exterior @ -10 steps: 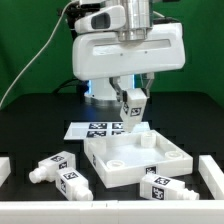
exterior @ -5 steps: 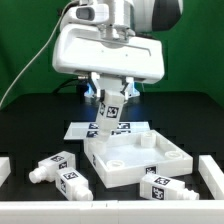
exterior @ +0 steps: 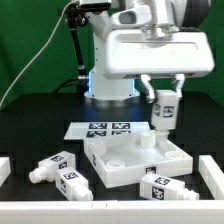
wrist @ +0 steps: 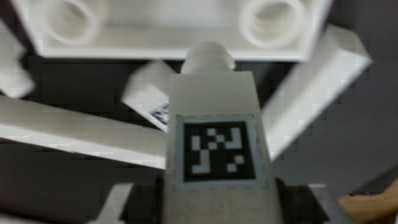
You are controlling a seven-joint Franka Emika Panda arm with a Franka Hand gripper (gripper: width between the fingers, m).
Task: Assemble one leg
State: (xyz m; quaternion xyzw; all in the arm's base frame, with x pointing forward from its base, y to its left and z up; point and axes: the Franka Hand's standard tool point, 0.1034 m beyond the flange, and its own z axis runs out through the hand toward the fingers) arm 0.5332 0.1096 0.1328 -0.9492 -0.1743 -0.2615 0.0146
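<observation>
My gripper [exterior: 165,100] is shut on a white square leg [exterior: 164,112] with a black-and-white tag on its side. It holds the leg nearly upright above the far right corner of the large flat white square block [exterior: 135,160]. In the wrist view the leg [wrist: 214,125] runs from between my fingers [wrist: 139,205] toward the block [wrist: 160,30] and its corner holes. Three more legs lie loose: two at the exterior view's front left [exterior: 52,166] [exterior: 72,184] and one at the front right [exterior: 160,187].
The marker board [exterior: 100,128] lies flat behind the block. White rails stand at the exterior view's left edge [exterior: 4,168] and right edge [exterior: 212,175]. The robot base [exterior: 110,85] stands at the back, with a green backdrop behind it.
The arm has swung from the exterior view's left to its right, carrying the leg from above the block's far left corner to above its far right corner. The leg now hangs more upright.
</observation>
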